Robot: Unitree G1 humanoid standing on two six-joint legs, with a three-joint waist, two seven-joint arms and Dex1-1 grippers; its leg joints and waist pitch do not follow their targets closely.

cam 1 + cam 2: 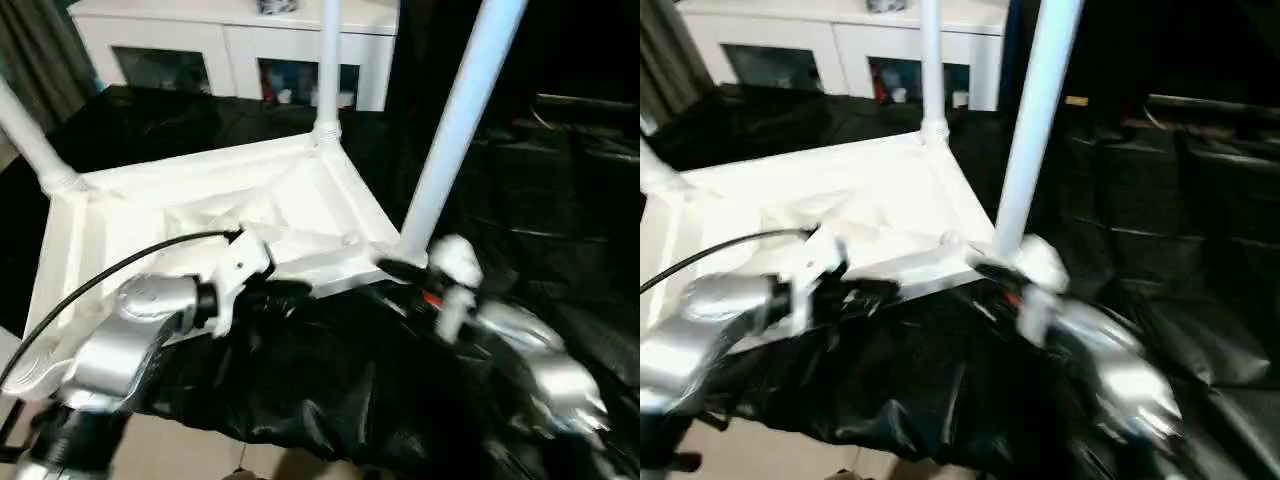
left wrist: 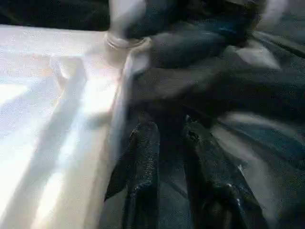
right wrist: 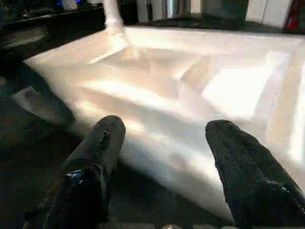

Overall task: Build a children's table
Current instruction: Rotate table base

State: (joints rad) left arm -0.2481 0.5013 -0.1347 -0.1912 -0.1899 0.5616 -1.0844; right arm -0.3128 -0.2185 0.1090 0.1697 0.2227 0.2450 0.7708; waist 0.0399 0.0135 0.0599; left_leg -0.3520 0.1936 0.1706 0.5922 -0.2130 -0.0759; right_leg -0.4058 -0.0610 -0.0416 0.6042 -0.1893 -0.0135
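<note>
The children's table lies upside down on the black cloth, its white ribbed top (image 1: 200,215) facing up. Three white legs stand in its corner sockets: one at the far left (image 1: 30,140), one at the back (image 1: 328,60) and one at the near right (image 1: 460,120). My left gripper (image 2: 167,126) hovers over the cloth just beside the top's near edge, its fingers (image 2: 143,157) a little apart with nothing between them. By the base of the near right leg, my right gripper (image 3: 167,126) stands wide open, facing the top's rim (image 3: 157,138).
A white cabinet with glass doors (image 1: 240,50) stands behind the big black-draped table (image 1: 300,380). A black cable (image 1: 110,275) arcs over my left forearm. Pale floor (image 1: 180,440) shows below the cloth's front edge. More black-covered surface (image 1: 570,200) stretches to the right.
</note>
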